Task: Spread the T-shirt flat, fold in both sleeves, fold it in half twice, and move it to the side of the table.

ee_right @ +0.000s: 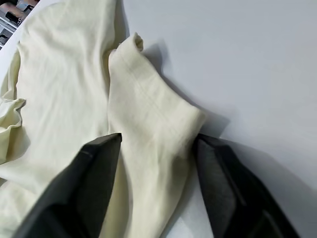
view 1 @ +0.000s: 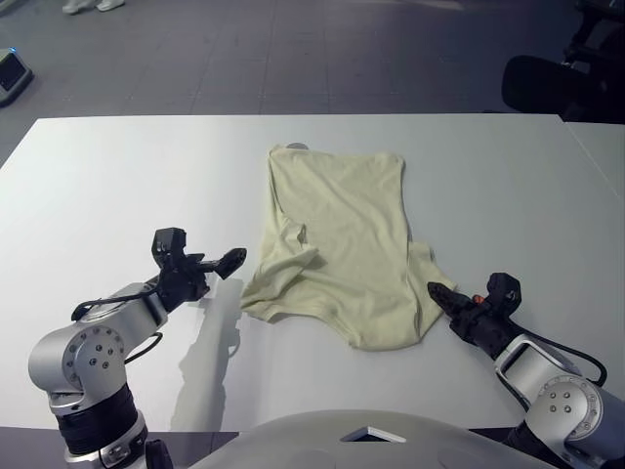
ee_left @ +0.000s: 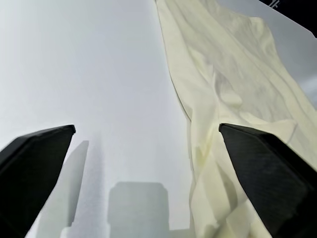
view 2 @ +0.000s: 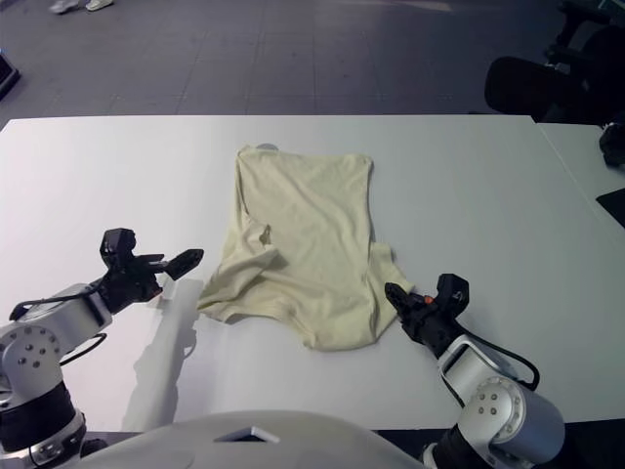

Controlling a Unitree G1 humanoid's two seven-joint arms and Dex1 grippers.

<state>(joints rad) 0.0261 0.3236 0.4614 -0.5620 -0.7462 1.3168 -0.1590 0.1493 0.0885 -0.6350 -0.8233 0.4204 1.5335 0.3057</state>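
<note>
The released right end effector (ee_right: 156, 139) is straddling the T-shirt's (view 1: 337, 244) near-right sleeve (ee_right: 148, 114). The left end effector (ee_left: 147, 130) is hovering released just left of it.

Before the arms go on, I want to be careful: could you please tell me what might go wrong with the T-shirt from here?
The right pincer stands open around a bunched sleeve; closing there may catch several layers, so a pull could drag the whole T-shirt rather than spread it. The left pincer is open over bare table beside the rumpled edge; it might close on nothing or push the folds tighter.
</note>
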